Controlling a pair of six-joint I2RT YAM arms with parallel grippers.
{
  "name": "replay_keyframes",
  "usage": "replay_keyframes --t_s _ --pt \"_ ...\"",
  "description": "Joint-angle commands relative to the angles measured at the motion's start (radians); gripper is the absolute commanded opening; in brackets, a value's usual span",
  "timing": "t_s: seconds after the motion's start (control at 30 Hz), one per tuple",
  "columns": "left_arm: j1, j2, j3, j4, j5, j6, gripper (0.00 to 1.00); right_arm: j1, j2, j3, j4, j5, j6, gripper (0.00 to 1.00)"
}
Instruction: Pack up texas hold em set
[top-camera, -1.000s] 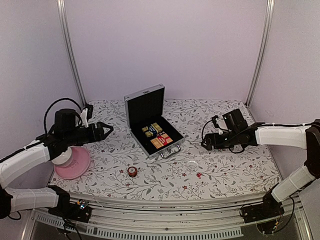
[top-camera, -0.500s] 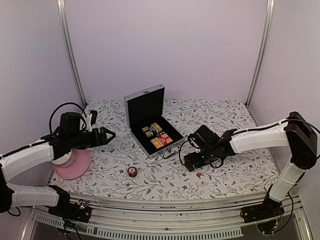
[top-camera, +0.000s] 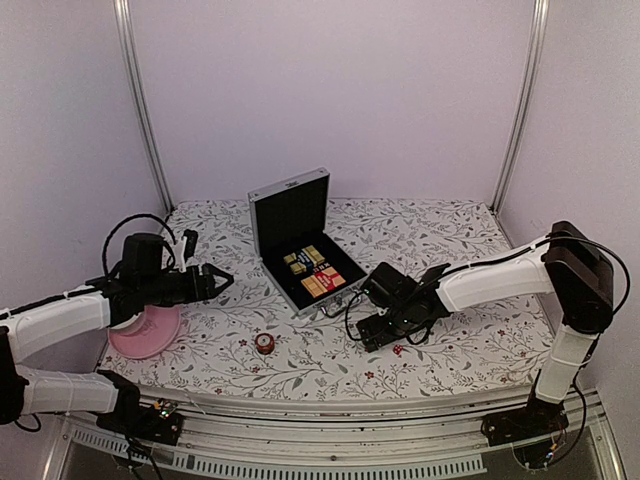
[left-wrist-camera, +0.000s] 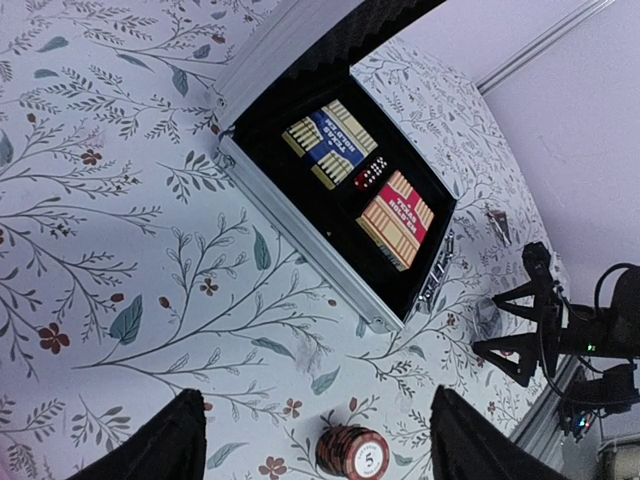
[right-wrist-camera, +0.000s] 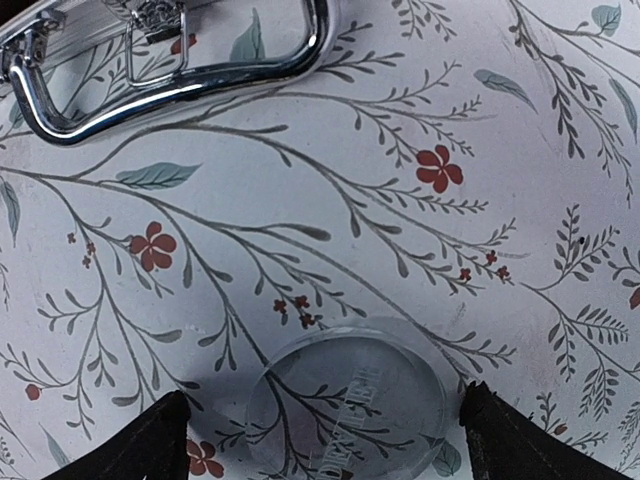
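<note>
Set: the silver case (top-camera: 322, 296) stands open in the middle of the bench (top-camera: 460, 225), lid upright, handle (right-wrist-camera: 170, 80) toward the arms.
Inside: a red card pack (left-wrist-camera: 396, 218) and a blue-and-yellow pack (left-wrist-camera: 328, 142) lie in the black lining.
Loose pieces: a clear disc (right-wrist-camera: 345, 400) lies just in front of the handle; a stack of red chips and some red dice lie nearer the front edge.
Right jaws: spread wide, low over the bench, one finger on each side of the clear disc.
Left jaws: spread open, empty, above the bench beside the pink plate (top-camera: 150, 335).
</note>
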Motion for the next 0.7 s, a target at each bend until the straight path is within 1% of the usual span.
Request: replay_keyframes --t_s 0.0,0.33,0.47,0.67 --pt "0.008 0.004 -0.018 0.043 0.027 0.021 0.77 0.006 0.018 0.010 -0.018 0.035 0.054 0.93" --pt "0.006 0.074 0.008 0.072 0.050 0.026 0.76 0.006 0.023 -0.020 -0.041 0.065 0.093 0.70" --pt "-0.008 0.120 0.008 0.121 0.035 -0.018 0.74 0.006 0.009 -0.025 -0.050 0.081 0.090 0.59" --pt "-0.078 0.267 0.038 0.260 0.026 -0.128 0.72 0.005 -0.093 -0.008 -0.032 0.121 0.070 0.53"
